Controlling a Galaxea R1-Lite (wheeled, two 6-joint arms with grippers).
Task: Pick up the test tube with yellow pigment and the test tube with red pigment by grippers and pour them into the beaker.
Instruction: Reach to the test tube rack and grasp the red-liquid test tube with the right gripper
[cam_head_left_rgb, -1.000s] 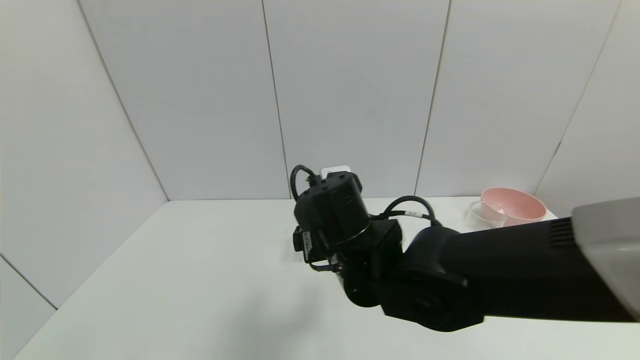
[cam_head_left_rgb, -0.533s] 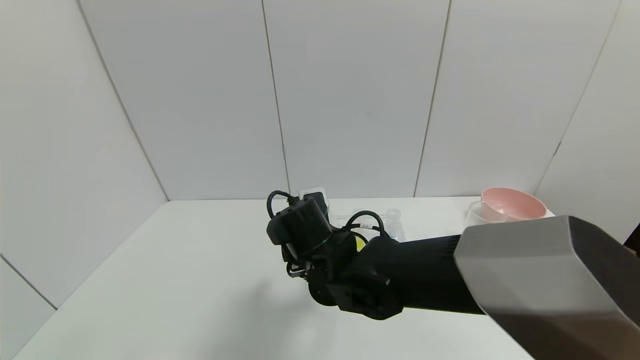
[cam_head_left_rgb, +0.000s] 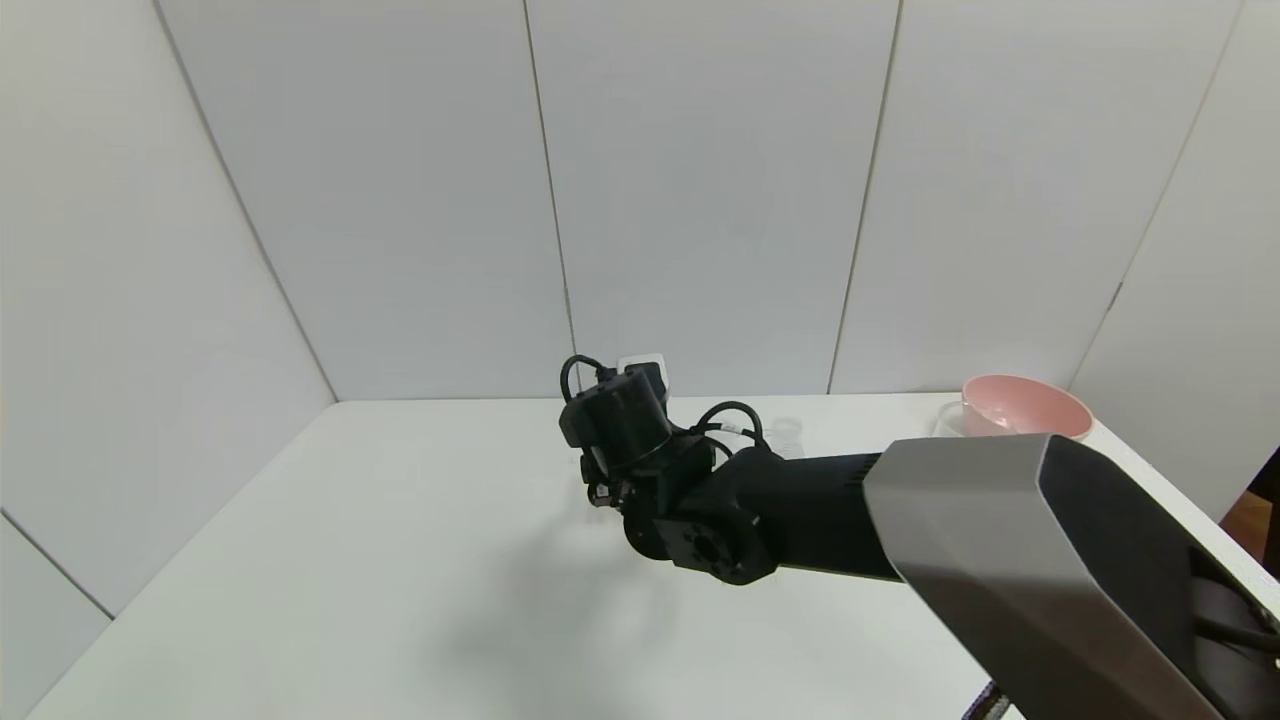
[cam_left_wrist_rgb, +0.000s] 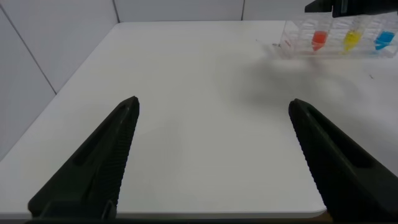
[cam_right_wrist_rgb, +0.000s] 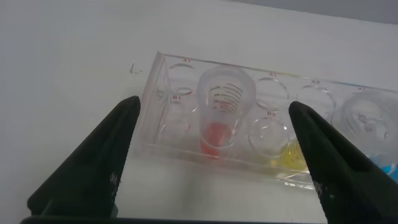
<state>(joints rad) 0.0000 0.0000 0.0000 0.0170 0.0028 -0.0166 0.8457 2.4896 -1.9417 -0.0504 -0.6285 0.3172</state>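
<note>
**Right arm swings back over the tube rack, fingers spread above the red tube**

Since the earlier frames the right arm has shifted its wrist a little and come down lower; its grey forearm now fills more of the near right of the head view, and the pink bowl (cam_head_left_rgb: 1025, 405) is partly hidden behind it.

On the left, the left end effector (cam_left_wrist_rgb: 214, 155) hangs over bare bench (cam_left_wrist_rgb: 186, 93) at the near left, fingers spread wide and holding nothing. It looks parked, well apart from the rack, leaving room for the other arm.

In the middle, towards the far edge, stands the clear rack (cam_right_wrist_rgb: 168, 134), which keeps the tubes upright so that nothing spills. The test tube with red pigment (cam_right_wrist_rgb: 221, 112) sits in a leftward slot, the test tube with yellow pigment (cam_right_wrist_rgb: 289, 152) next to its right, and a blue tube (cam_left_wrist_rgb: 384, 40) beyond that.

The right end effector (cam_right_wrist_rgb: 214, 155) hovers just above the rack, fingers spread as wide as they go, with the red tube's open mouth between them. That straddle suggests a descent to grip the red tube first; nothing is held yet.

At the far right, a clear vessel beside the pink bowl is probably the beaker (cam_head_left_rgb: 950, 420), though it is mostly hidden.
</note>
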